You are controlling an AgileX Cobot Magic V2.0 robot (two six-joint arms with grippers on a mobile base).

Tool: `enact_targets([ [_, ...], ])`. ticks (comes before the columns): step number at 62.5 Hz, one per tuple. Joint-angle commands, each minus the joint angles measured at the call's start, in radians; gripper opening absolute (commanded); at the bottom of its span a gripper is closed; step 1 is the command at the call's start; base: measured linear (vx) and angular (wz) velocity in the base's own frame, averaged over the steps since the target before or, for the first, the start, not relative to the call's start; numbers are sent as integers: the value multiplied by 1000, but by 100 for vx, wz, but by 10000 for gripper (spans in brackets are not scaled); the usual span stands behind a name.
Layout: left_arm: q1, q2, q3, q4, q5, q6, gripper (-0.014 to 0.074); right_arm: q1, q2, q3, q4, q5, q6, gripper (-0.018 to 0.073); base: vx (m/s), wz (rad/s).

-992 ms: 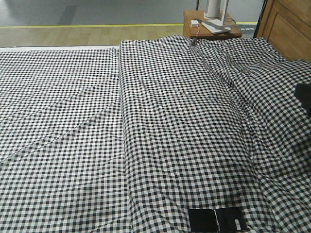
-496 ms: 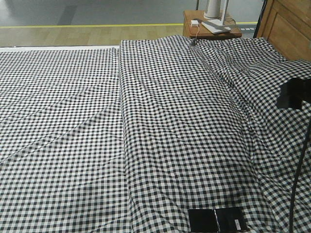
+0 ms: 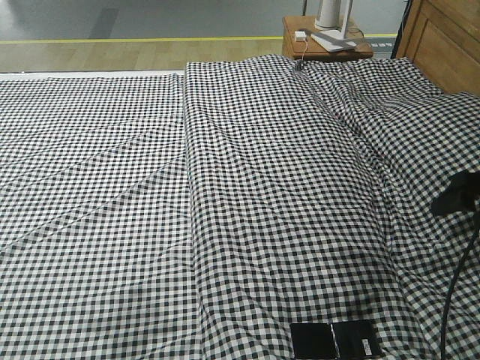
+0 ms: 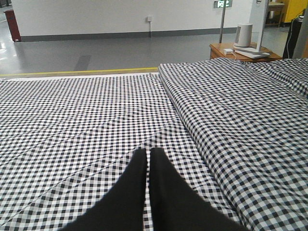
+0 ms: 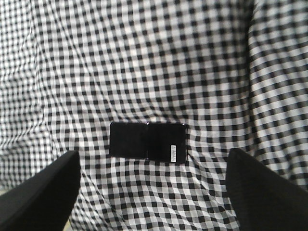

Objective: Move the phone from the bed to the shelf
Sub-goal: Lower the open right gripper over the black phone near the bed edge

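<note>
**Right arm lower over the bed**

The arm had sunk since a half-second before. The right gripper hung wide open and empty above the phone, which lay flat on the gingham. The left gripper was closed, holding nothing.

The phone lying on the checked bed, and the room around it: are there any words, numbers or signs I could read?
White sticker on the phone: print too small and blurred to read.
Green sign on the far wall, left wrist view: too blurred to read.
No other text shows.
</note>
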Motion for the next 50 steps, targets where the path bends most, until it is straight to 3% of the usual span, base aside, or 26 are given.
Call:
enact_targets([
  [1, -3, -5, 1, -6, -68, -4, 1, -8, 23, -32, 61, 6, -77, 575, 0, 0],
  [20, -3, -5, 1, -6, -68, -4, 1, -7, 264, -32, 195, 28, -287, 575, 0, 0],
  [50, -3, -5, 1, -6, -68, -4, 1, -7, 564, -32, 259, 73, -481, 568, 0, 0],
])
